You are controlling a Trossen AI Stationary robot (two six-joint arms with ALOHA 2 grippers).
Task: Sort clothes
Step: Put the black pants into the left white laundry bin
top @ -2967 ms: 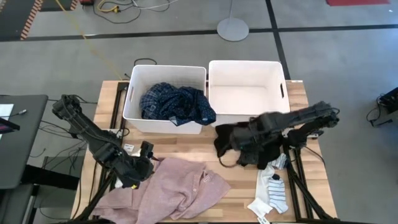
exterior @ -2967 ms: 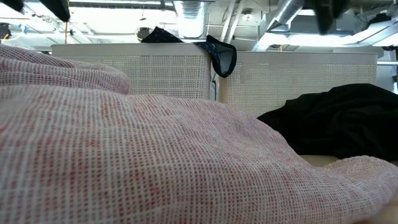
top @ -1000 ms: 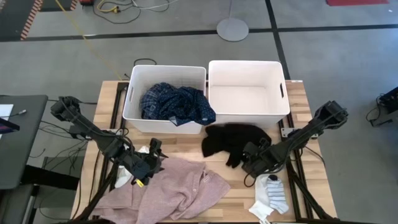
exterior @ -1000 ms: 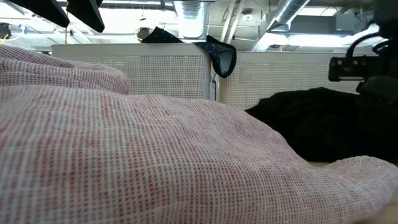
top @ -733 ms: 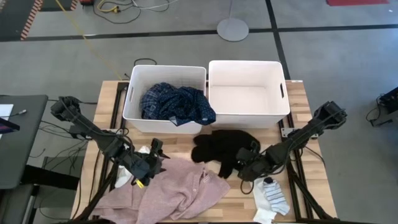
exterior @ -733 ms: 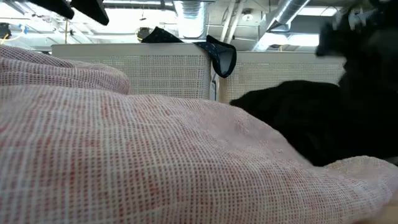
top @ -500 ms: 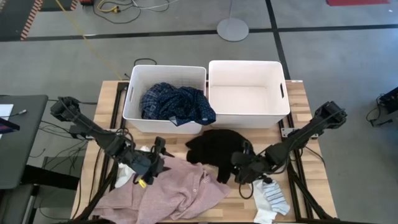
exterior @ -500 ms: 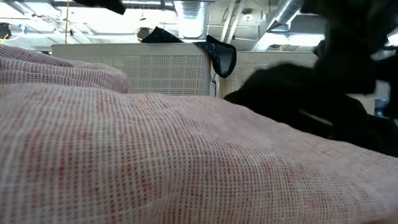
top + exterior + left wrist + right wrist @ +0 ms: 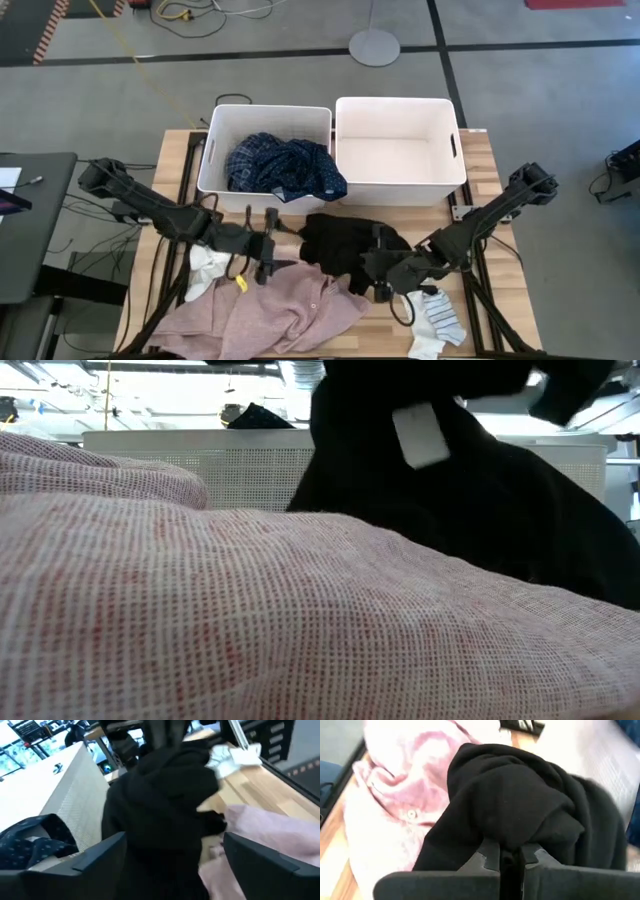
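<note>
The black garment point(image 9: 340, 243) lies bunched in front of the bins; it also shows in the low view point(image 9: 470, 490). My right gripper point(image 9: 376, 272) is shut on it. My left gripper point(image 9: 274, 243) is open and points toward the table's right, its fingers point(image 9: 97, 857) standing either side of the garment's left end point(image 9: 160, 820); whether they touch it I cannot tell. The pink shirt point(image 9: 290, 305) lies spread at the near edge and fills the low view point(image 9: 200, 620). A white sock point(image 9: 207, 266) lies at the left and striped socks point(image 9: 436, 316) at the near right. My right gripper pinches a bunched fold of the black garment point(image 9: 506, 839) between its two fingers point(image 9: 487, 856). It comes from the table's right, slanting down. The held part is raised, and the rest lies on the table and over the pink shirt's edge.
Two white bins stand at the far side: the left one point(image 9: 215, 165) holds a navy dotted top and a plaid shirt point(image 9: 285, 167), and the right one point(image 9: 345, 150) shows only its white inside. Bare wood shows between the bins and the clothes.
My right gripper has gone toward the table's left, dragging the black garment from in front of the right bin to the middle, where it bunches up against the pink shirt. My left gripper has gone toward the table's right, toward the black garment, and has turned to point right.
</note>
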